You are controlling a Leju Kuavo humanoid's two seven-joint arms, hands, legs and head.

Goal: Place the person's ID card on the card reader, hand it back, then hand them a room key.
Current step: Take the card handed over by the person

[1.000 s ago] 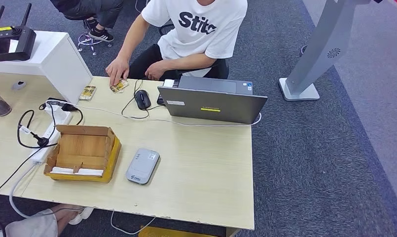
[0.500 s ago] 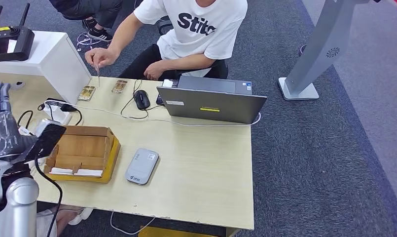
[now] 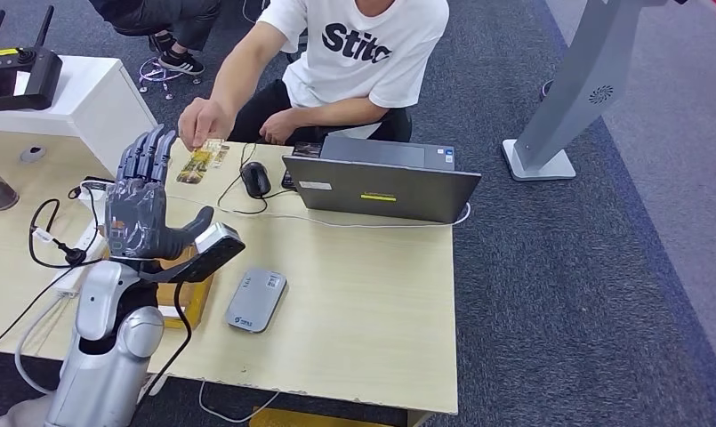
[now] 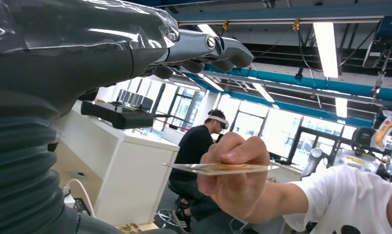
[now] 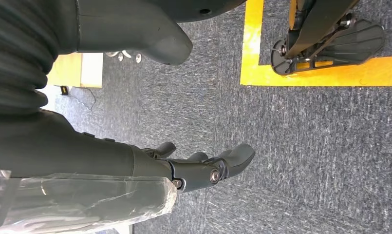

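Cardboard box [image 3: 197,283] on the wooden table [image 3: 363,302], mostly hidden behind my left hand [image 3: 140,209], contents not visible. My left hand is raised, fingers apart, holding nothing. ID card [image 3: 198,162] is pinched in the person's hand [image 3: 202,123], just beyond my fingertips. Grey card reader [image 3: 257,300] lies beside the box. Laptop [image 3: 382,181] and mouse [image 3: 254,179] nearby. Dark carpet; shirt reads "Stit". My right hand [image 5: 203,168] hangs over the floor, fingers open, empty.

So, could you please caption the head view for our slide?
Robot's raised, open left hand reaches toward the ID card a seated person's hand offers.
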